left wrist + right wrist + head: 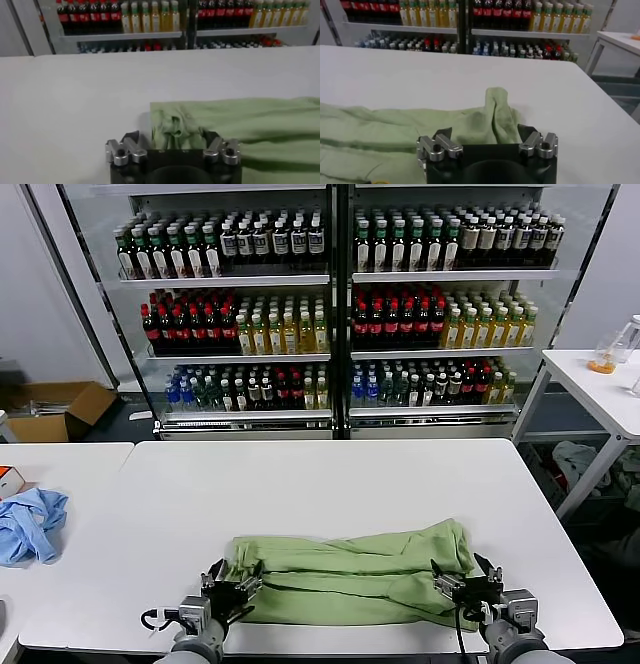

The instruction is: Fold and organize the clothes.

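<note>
White table (330, 484), glass-door drinks cooler (340, 304) behind, cardboard box (55, 409) on floor

Looked like a shop mock-up inside a lab: glass-door drinks cooler (335, 314) stocked with rows of bottles (225, 324), plain white bench (400, 484) in front, open cardboard box (55, 409) on the floor.

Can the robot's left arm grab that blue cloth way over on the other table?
Probably not from here. The left gripper sits at the green shirt, and the blue cloth lies far off on the neighbouring table. Nothing blocks the way, but it looks a long stretch.
</note>
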You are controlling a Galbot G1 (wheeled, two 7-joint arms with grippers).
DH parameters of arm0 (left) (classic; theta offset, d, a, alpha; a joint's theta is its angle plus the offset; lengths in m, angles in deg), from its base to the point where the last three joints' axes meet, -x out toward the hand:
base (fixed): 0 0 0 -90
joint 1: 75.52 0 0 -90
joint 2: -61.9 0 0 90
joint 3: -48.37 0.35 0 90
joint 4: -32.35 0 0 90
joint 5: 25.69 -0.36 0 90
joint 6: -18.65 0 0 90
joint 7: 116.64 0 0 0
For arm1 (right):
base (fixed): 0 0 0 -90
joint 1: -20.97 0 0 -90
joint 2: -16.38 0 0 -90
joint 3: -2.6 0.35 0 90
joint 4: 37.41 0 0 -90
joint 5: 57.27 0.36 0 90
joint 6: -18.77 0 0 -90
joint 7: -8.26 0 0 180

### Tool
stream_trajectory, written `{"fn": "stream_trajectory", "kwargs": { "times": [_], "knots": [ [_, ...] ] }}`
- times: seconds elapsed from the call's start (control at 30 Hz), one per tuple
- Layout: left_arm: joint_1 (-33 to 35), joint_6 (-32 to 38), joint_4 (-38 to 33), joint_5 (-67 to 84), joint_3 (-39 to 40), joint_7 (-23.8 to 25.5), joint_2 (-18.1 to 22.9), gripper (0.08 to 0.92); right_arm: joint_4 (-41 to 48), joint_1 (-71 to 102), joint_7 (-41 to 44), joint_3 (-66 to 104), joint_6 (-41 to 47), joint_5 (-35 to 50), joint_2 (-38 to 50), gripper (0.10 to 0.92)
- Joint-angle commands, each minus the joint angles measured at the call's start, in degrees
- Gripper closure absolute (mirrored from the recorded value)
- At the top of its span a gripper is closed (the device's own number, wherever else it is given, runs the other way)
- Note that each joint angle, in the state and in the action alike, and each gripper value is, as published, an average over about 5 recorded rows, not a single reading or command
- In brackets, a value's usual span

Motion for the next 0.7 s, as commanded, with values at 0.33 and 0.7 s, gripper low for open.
{"fn": "stream_trajectory", "kwargs": {
  "times": [0.33,0.7],
  "knots": [
    [0.96,0.75,0.05,2.18,-4.39,1.62,0.21,0.596,-0.06,-0.17,-0.18,-0.01,-0.49,0.39,0.48,0.203],
    [1.49,0.56,-2.77,10.87,-23.57,3.51,-11.29,0.883,-0.47,-0.33,-0.2,-0.09,-0.74,0.43,0.28,0.203]
  ]
}}
